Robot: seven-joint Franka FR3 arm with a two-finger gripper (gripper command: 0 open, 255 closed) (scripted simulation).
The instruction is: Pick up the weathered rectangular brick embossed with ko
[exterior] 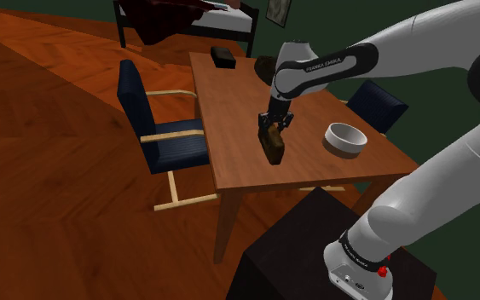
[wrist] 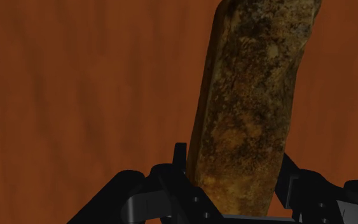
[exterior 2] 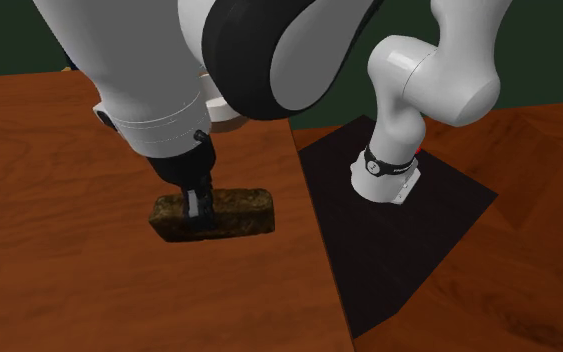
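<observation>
One brick [exterior 2: 244,205] clasped by tool [exterior 2: 198,213]

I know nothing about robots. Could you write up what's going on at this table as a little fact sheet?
Surface: wooden table
Robot: white arm reaching over the table
Hand: black gripper, fingers clasping the brick from both sides
Brick: mottled brown brick, long and rectangular, on the table's half nearer the stand
Lifted off the table: cannot tell
Also on the table: white bowl; dark box at the far end
Beside the table: blue chair
</observation>
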